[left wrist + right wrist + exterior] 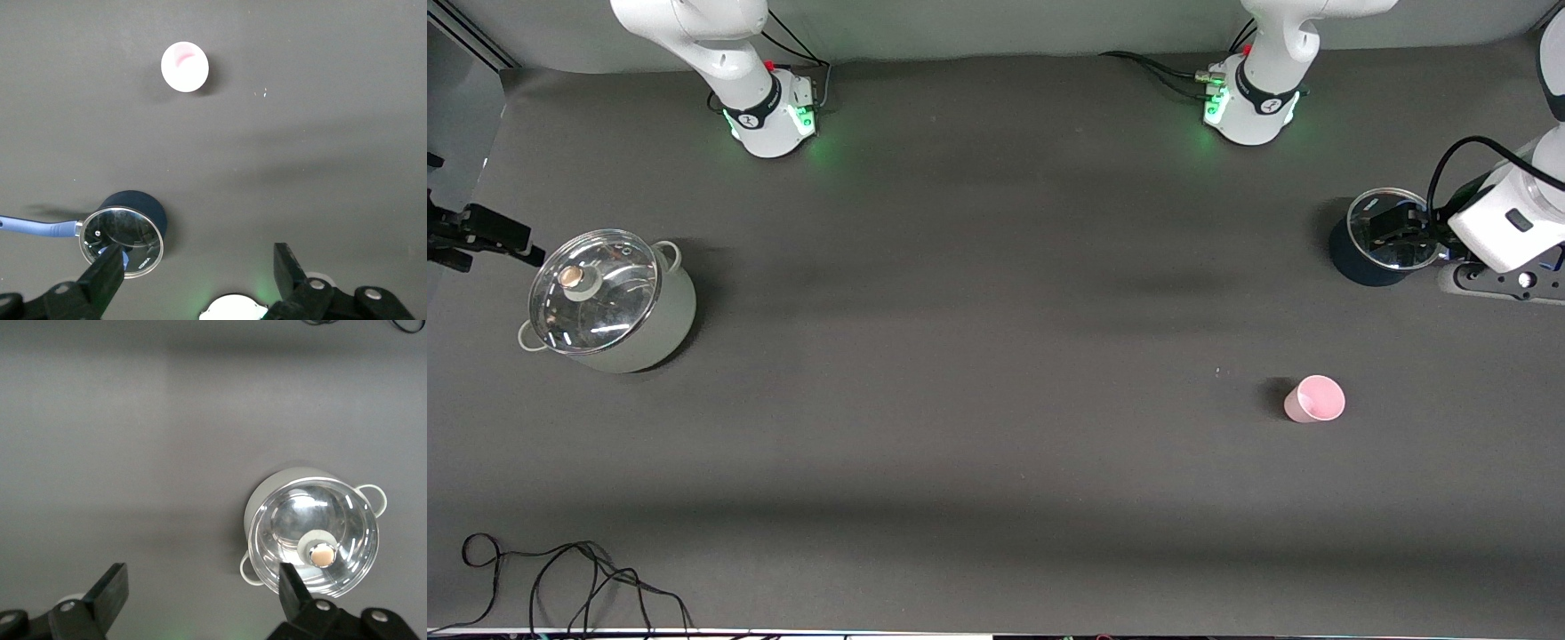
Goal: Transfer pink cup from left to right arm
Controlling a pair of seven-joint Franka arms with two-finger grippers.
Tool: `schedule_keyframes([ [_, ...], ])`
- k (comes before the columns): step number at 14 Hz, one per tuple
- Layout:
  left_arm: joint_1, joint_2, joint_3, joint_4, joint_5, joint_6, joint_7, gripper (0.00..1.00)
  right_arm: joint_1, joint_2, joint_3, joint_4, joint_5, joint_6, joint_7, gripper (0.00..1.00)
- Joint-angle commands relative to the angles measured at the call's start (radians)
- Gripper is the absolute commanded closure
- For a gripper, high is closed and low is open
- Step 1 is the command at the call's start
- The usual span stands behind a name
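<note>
Nearest the front camera we find the pink cup (1314,398), standing upright and alone on the dark table (978,356), toward the left arm's end. Its mouth faces up; in the left wrist view the cup (185,67) shows a pale interior with nothing visible inside, and no gripper touches it.

Farther from the camera, at the right arm's end, we see a pale grey-green pot (614,307) with two loop handles, closed by a glass lid (593,291) with a round knob. Through the lid (313,537) in the right wrist view we make out only reflections, so we cannot tell what the pot holds.

Farther still, at the left arm's end, stands a dark blue saucepan (1369,240) under its own glass lid; the left wrist view shows its blue handle (40,227) lying level. What it holds is hidden by glare on the lid.

The left gripper (197,270) hangs above the table just beside the saucepan, its fingers spread wide and holding nothing. The right gripper (203,590) hangs beside the grey-green pot at the table's edge, likewise spread apart and holding nothing. Loose black cables (560,578) lie at the near edge.
</note>
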Motion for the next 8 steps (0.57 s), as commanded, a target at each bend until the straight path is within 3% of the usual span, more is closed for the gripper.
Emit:
schedule_keyframes([
  [1,-0.009,-0.002,0.007,0.011,0.011,0.01,-0.006,0.0,0.0,0.027,0.001,0.045,0.006,-0.032,0.004,0.0],
  [8,-0.009,0.002,0.007,0.017,0.009,0.012,-0.006,0.0,0.0,0.024,-0.011,0.037,0.009,-0.043,0.016,0.0],
])
